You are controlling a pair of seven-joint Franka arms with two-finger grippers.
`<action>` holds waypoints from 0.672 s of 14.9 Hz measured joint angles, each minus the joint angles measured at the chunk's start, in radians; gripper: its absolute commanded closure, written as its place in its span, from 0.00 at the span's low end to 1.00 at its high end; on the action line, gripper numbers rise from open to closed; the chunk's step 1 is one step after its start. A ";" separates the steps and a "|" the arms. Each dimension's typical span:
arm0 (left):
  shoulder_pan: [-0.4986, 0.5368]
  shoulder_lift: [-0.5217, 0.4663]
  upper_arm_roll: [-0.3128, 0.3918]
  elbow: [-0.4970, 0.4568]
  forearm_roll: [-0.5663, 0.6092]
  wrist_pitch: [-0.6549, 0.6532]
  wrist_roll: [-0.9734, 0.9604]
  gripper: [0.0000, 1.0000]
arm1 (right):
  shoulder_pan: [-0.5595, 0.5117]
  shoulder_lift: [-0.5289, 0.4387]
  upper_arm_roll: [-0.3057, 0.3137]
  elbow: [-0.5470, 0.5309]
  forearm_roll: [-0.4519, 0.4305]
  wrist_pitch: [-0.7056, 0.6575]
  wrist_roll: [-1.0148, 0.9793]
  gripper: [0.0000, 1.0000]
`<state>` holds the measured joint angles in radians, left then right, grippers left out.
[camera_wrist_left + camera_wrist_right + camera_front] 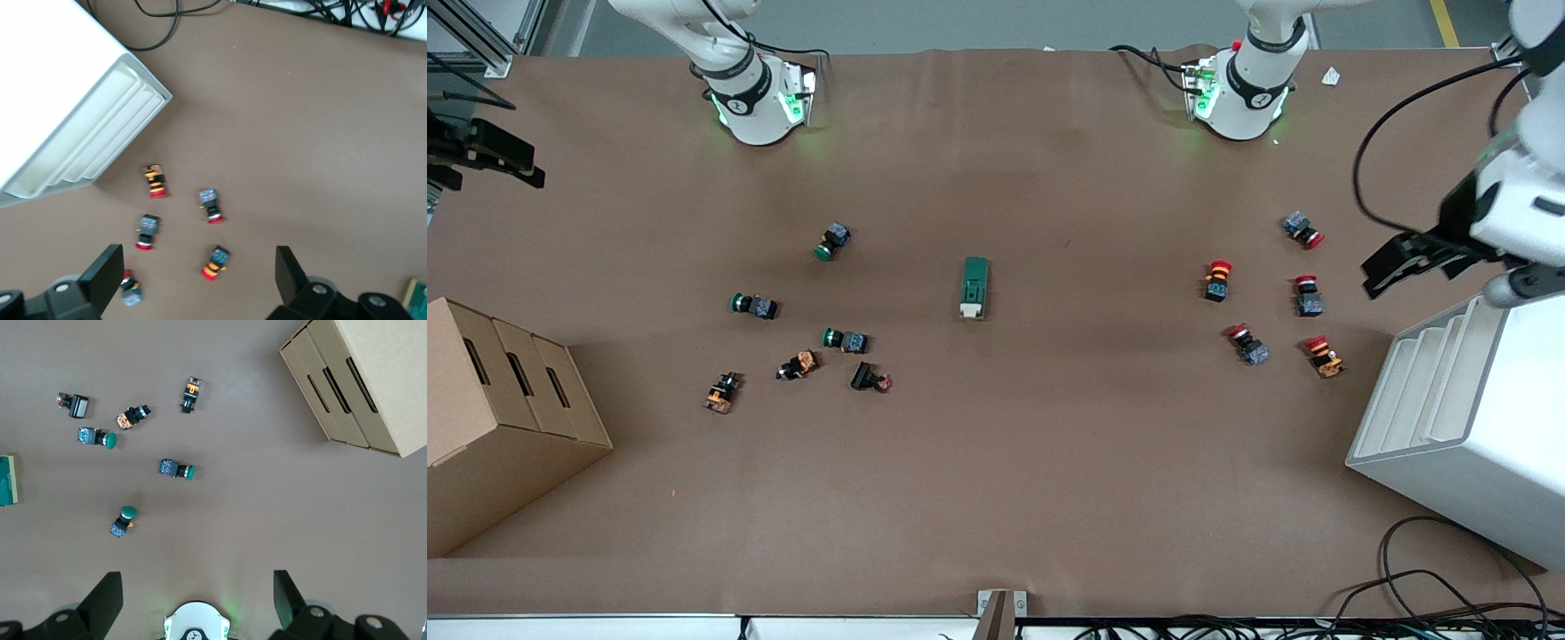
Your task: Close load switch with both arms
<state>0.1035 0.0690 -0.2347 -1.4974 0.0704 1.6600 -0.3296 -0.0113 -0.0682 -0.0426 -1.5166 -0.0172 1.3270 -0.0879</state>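
The load switch [975, 287], a dark-green block with a cream-white toggle end, lies at the middle of the brown table. Its edge shows in the left wrist view [418, 300] and in the right wrist view [7, 480]. My left gripper [1392, 265] hangs open and empty, high over the left arm's end of the table by the white rack; in its own view [198, 280] it is over red-capped buttons. My right gripper [489, 156] hangs open and empty, high over the right arm's end; in its own view [198, 600] it is over the table near green-capped buttons.
Several red-capped push buttons [1217, 280] lie toward the left arm's end, beside a white rack [1467, 418]. Green-capped buttons [845, 339] and small parts lie toward the right arm's end, beside a cardboard box [498, 418]. Cables lie at the table's near edge.
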 measured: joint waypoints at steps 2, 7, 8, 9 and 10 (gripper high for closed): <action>0.036 -0.039 0.003 -0.029 -0.008 -0.028 0.089 0.00 | 0.000 -0.019 -0.002 -0.010 0.000 0.001 0.000 0.00; 0.033 -0.100 0.049 -0.089 -0.009 -0.058 0.259 0.00 | 0.000 -0.034 -0.004 -0.028 0.000 0.026 0.001 0.00; 0.023 -0.109 0.067 -0.102 -0.011 -0.058 0.281 0.00 | 0.000 -0.034 -0.004 -0.030 0.000 0.031 0.001 0.00; 0.017 -0.117 0.076 -0.112 -0.011 -0.058 0.294 0.00 | 0.000 -0.034 -0.004 -0.031 0.000 0.035 0.001 0.00; 0.011 -0.123 0.079 -0.121 -0.012 -0.058 0.298 0.00 | 0.000 -0.034 -0.004 -0.031 0.000 0.037 0.001 0.00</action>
<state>0.1142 -0.0541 -0.1556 -1.6182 0.0586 1.6022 -0.0317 -0.0115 -0.1025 -0.0469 -1.5477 -0.0167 1.3641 -0.0872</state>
